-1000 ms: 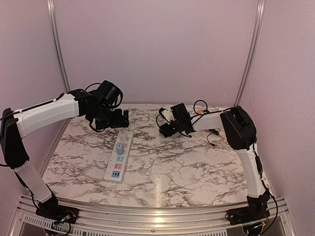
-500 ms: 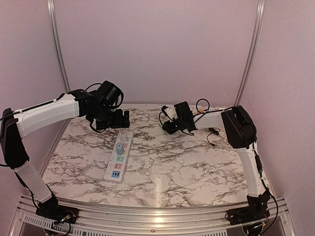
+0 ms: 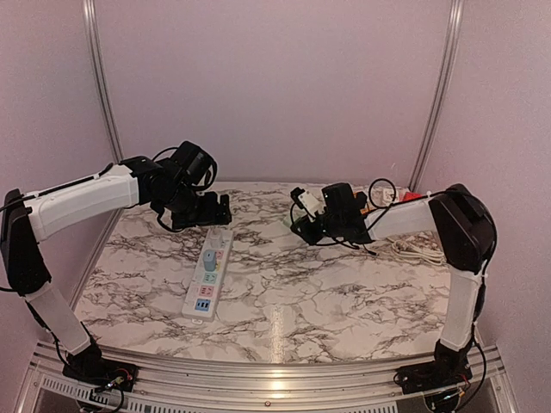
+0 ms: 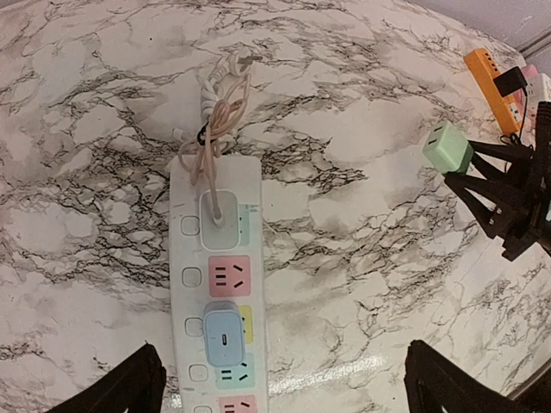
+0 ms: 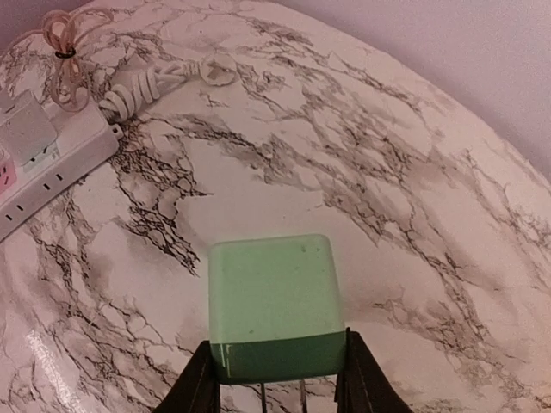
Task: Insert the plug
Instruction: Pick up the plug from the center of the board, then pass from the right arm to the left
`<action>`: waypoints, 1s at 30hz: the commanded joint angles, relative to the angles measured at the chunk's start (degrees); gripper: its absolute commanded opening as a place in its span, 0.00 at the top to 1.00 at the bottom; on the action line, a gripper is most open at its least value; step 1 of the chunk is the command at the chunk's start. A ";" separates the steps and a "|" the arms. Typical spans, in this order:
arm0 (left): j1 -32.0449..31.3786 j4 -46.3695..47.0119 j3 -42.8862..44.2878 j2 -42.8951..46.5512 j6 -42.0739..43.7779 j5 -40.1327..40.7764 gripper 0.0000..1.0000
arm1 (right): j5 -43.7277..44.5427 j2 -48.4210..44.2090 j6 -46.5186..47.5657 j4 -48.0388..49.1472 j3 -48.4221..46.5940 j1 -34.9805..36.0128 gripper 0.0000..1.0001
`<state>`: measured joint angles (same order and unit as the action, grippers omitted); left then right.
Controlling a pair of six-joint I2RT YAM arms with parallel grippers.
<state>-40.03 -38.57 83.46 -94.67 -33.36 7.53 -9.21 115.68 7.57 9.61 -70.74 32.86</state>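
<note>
Desk (image 3: 344,292): glossy white marble-pattern top with grey veining; pale lilac walls behind.
Left arm (image 3: 86,202): stretched across to the cord end of the power strip (image 3: 208,271), wrist tipped down; left fingers (image 4: 129,387) spread wide, holding nothing.
Right arm (image 3: 405,219): elbow high at right, forearm reaching left; right fingers (image 5: 200,383) narrowed onto the green plug (image 5: 271,297) by its sides.
Green plug: smooth mint cube with rounded edges, well apart from the power strip.
Power strip: long white bar, pastel sockets, blue-grey adapter (image 4: 224,334) seated.
</note>
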 commanded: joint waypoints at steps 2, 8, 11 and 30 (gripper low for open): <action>-0.91 1.88 0.19 1.23 0.14 -4.59 0.01 | 7.19 -12.38 5.12 11.15 8.91 7.27 0.77; -1.62 6.56 -1.27 2.26 0.82 -16.04 0.01 | 10.84 -21.78 8.14 19.96 20.18 11.52 0.78; -2.54 8.30 -1.37 2.70 1.55 -19.64 0.01 | 11.05 -24.50 10.81 23.41 24.10 13.15 0.78; -6.20 17.24 -0.80 0.67 0.21 -35.04 0.01 | 5.71 -35.43 13.78 27.40 30.42 19.41 0.78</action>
<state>-45.28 -24.99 82.61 -92.88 -32.40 -23.53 -1.85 81.93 20.47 35.27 -40.16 51.55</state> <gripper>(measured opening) 0.988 0.335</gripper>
